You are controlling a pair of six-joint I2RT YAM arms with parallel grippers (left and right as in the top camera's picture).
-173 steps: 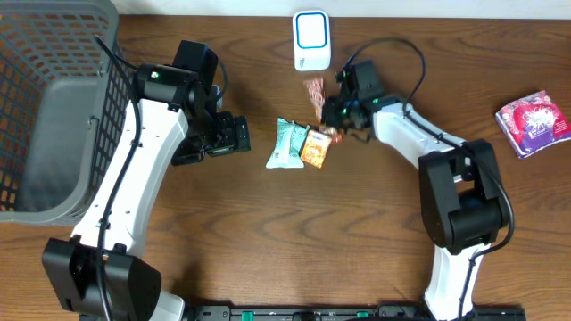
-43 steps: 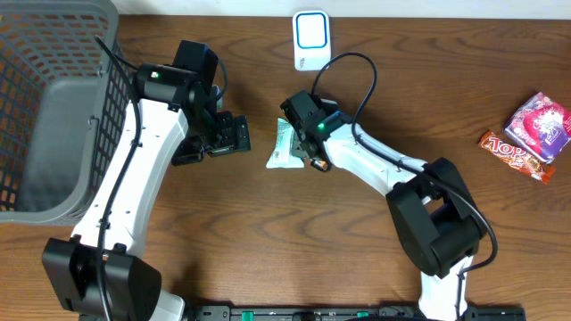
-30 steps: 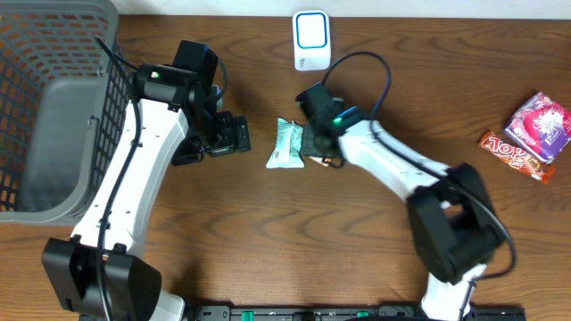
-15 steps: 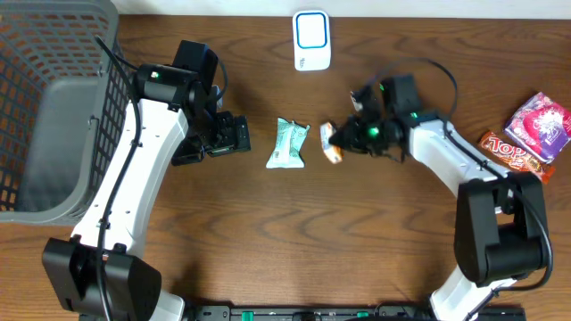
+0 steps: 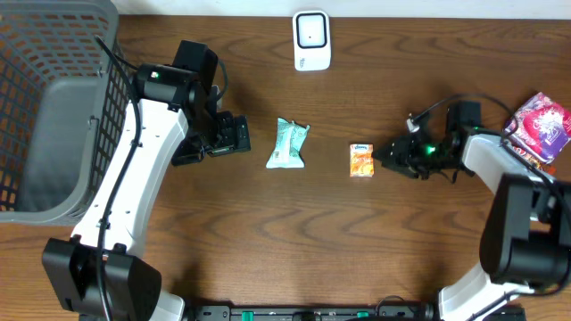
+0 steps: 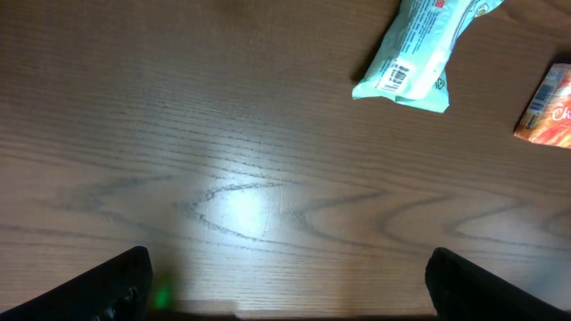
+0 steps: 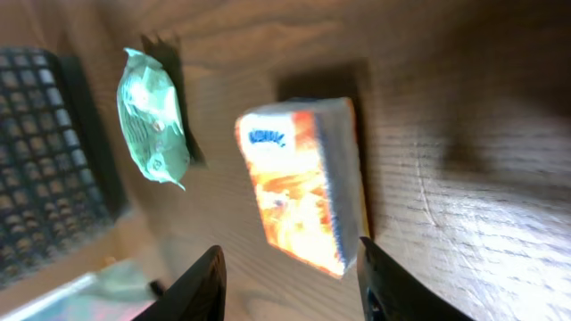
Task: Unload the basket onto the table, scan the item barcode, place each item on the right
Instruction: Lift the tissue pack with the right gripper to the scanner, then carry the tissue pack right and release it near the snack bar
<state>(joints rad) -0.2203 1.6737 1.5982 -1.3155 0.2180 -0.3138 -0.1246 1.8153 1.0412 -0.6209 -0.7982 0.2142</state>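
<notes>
Surface (image 5: 294, 241): wood, with the things spread over its middle and far part.
Orange packet (image 5: 360, 160): lies flat on the surface, right of the middle, in no grip (printed face up; no barcode shows on that face).
Right end effector (image 7: 290, 251): low over the surface just right of the orange packet, fingers partly apart, holding nothing. In the wrist view the packet's near end lies at the gap between the tips.
Green packet (image 5: 287, 144): flat, left of the orange packet and apart from it; its barcode (image 6: 397, 78) faces up in the left wrist view.
Left end effector (image 6: 287, 259): fingers spread wide, empty, near the green packet's left side.
Purple packet (image 5: 538, 123): at the right edge, beside the right arm.
Basket (image 5: 111, 89): at the left edge.
Scanner (image 5: 311, 40): white, at the far edge, well apart from both packets, with no item held to it.
Done: nothing here proves a scan; both packets lie free on the surface.
Left: by my judgement, an item must be gripped, lifted and held with its barcode toward the scanner (the orange packet looks the readier one).
</notes>
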